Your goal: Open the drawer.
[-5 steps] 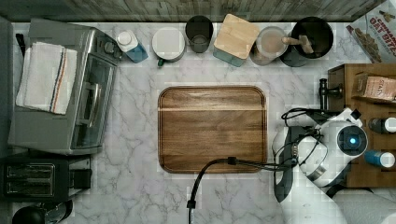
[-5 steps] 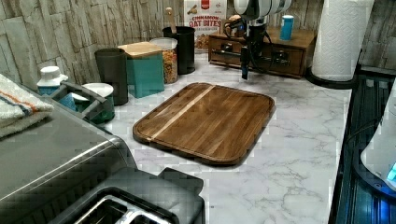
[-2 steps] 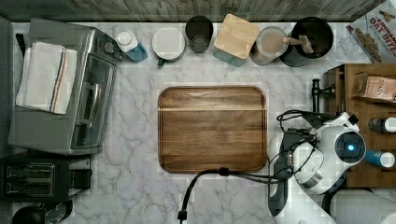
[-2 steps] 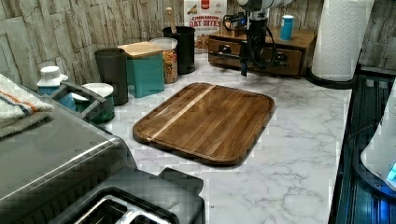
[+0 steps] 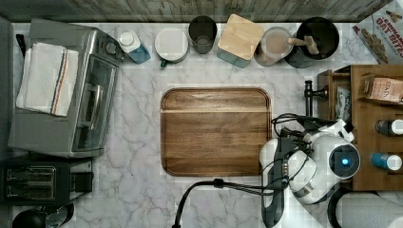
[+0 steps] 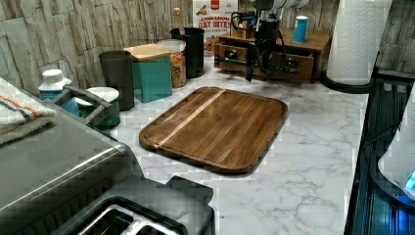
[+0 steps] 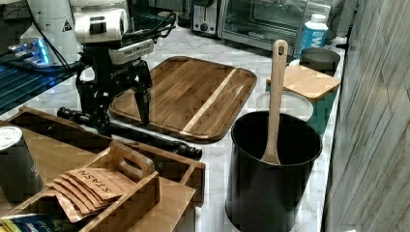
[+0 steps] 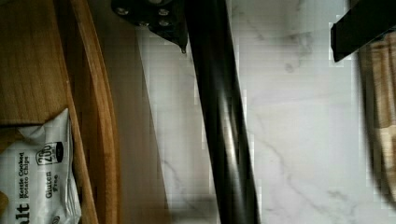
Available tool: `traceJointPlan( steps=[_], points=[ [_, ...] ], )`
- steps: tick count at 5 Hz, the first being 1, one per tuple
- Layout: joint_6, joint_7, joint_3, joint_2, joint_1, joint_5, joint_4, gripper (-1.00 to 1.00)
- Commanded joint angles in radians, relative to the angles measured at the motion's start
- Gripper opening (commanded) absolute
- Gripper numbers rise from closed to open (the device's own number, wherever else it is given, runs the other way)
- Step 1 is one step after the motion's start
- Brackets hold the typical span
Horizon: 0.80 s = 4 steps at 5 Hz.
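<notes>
Brown wooden drawer (image 7: 159, 166) with black bar handle (image 7: 145, 136), partly pulled out.

One cutting board (image 5: 216, 130), one toaster oven (image 5: 71, 92), one drawer (image 7: 145, 159) and one wooden spoon (image 7: 274, 92) are sitting here.

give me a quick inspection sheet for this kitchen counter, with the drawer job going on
Surface: marble counter, bare in front.
Job's things: drawer partly open, chip bag inside; black bar handle.
Clutter: cutting board, toaster oven, canisters, utensil pot, paper towel roll.
Gripper: gripper open, fingers straddling the handle.
Cables: black cable trailing off the arm.
Surroundings: stone-look wall.
</notes>
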Motion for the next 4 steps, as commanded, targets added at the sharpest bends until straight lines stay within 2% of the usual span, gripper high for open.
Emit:
traceJointPlan(
  steps=[1,2,3,4],
  points=[
    [-0.008,0.135,0.216,-0.132,0.205,0.019,-0.137,1.00],
    [0.079,0.183,0.269,-0.130,0.241,-0.004,-0.172,1.00],
    [0.024,0.276,0.329,-0.132,0.235,-0.035,-0.149,1.00],
    [0.023,0.367,0.316,-0.163,0.280,-0.025,-0.166,1.00]
  ],
)
